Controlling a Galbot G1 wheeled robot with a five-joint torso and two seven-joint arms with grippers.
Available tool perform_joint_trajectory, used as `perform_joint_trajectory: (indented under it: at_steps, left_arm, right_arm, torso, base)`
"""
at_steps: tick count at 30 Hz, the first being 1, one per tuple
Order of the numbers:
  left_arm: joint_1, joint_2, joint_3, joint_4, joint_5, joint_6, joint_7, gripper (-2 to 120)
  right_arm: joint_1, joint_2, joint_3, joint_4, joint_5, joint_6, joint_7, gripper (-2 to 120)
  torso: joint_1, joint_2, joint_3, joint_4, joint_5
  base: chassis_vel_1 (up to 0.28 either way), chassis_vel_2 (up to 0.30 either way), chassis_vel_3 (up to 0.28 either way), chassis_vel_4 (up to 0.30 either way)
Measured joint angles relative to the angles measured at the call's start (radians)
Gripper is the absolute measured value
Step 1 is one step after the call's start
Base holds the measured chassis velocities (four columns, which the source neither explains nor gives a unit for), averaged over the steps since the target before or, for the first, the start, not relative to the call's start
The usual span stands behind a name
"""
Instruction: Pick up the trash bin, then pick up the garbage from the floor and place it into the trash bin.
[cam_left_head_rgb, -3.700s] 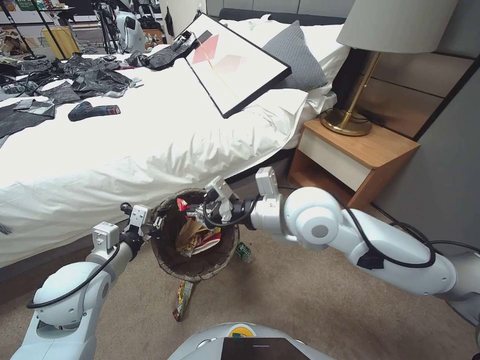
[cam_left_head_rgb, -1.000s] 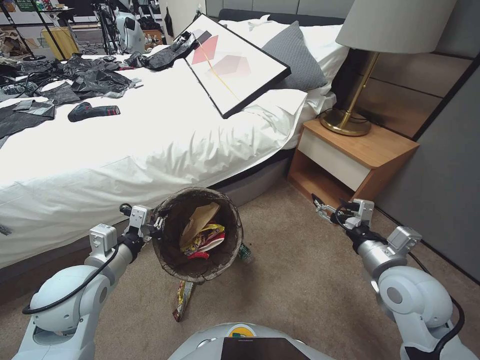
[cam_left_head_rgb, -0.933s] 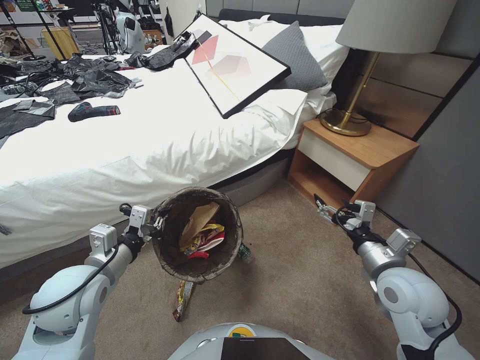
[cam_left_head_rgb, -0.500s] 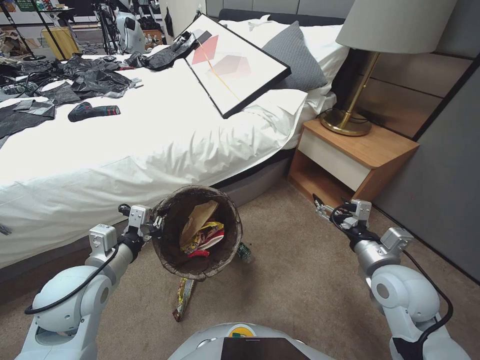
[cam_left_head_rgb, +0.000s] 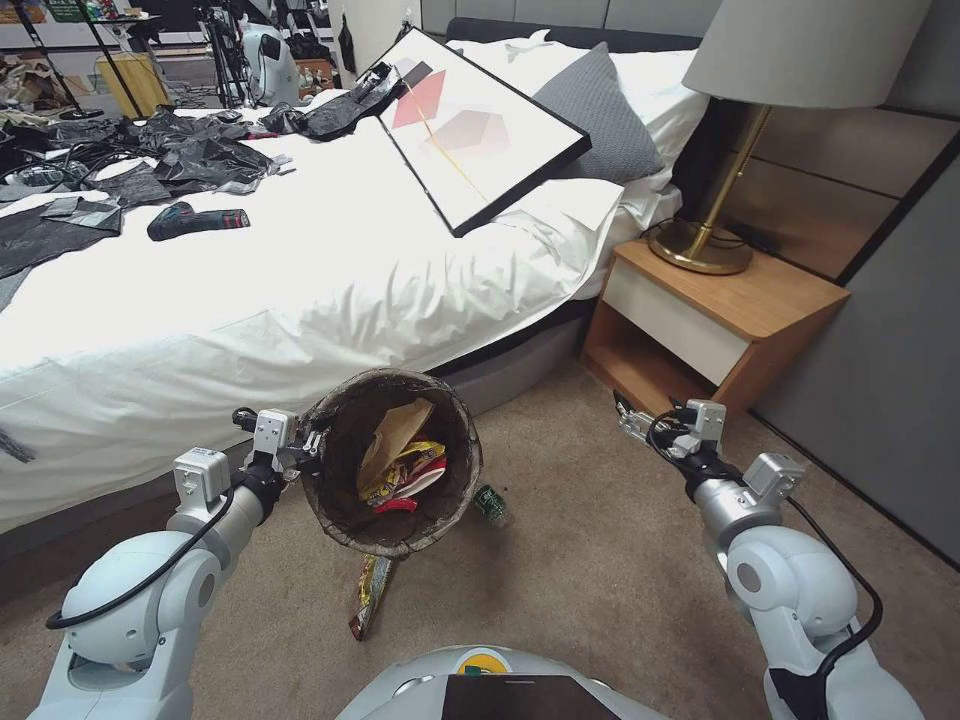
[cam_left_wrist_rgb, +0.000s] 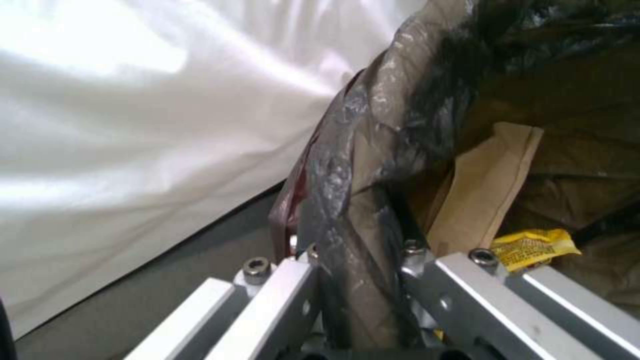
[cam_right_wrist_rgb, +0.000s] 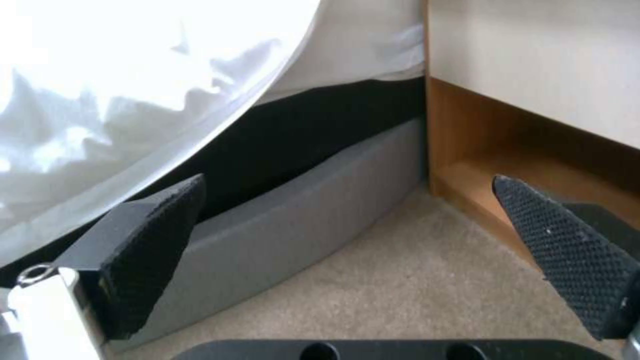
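On the left of the head view, the left gripper (cam_left_head_rgb: 312, 442) pinches the near-left rim of the trash bin (cam_left_head_rgb: 345, 520), its jaws pressed onto the folded liner; the left wrist view shows the metal fingers (cam_left_wrist_rgb: 460, 295) clamped on either side of the crinkled dark bag (cam_left_wrist_rgb: 363, 165). The bin is held above the floor (cam_left_head_rgb: 600, 590), beside the bed (cam_left_head_rgb: 300, 260), its mouth tipped toward the camera. It is a round pail lined with a brown-black bag folded over the rim. Inside lie a flat brown paper bag (cam_left_head_rgb: 392, 436) and yellow and red-and-white wrappers (cam_left_head_rgb: 410, 476). On the carpet under the bin's near edge lies a snack packet (cam_left_head_rgb: 367, 596); just right of the bin lies a small green-labelled bottle (cam_left_head_rgb: 490, 504). Farther right, the right gripper (cam_left_head_rgb: 628, 420) hangs above the carpet in front of the nightstand (cam_left_head_rgb: 715, 325), jaws spread wide and empty, their black textured pads (cam_right_wrist_rgb: 153, 250) well apart.
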Motion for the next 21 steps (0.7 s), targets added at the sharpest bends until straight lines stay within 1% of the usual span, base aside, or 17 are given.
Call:
perform_joint_trajectory:
  at_steps: [21]
  left_arm:
    - [0.001,0.002,-0.003,0.002,0.0,0.0,-0.002,0]
  right_arm:
    - [0.002,0.001,-0.019,-0.013,-0.006,0.0,0.005,100]
  torso:
    - [0.0,0.0,0.0,0.0,0.0]
  base:
    - [0.0,0.0,0.0,0.0]
